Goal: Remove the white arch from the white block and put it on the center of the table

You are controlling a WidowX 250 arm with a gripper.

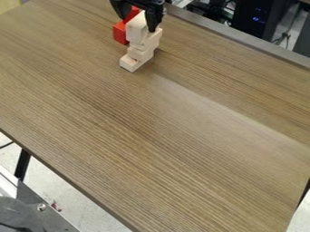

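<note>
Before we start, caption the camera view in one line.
Black tool at the pale block stack, red block alongside.

A wood-grain counter (157,131) seen at a slant from above. Near its far edge, a black end effector (138,24) hangs, fingers spread, over a stack of white blocks (140,50), with a red block (120,33) just beside it, toward the view's left. Dark equipment (257,17) with blue lights stands beyond.

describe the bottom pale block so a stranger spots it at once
Near the far edge of the table, find the stack of pale blocks beside a red block. Go down to its foot. The bottom block is the one that juts toward the camera, past the pale blocks above it.
</note>
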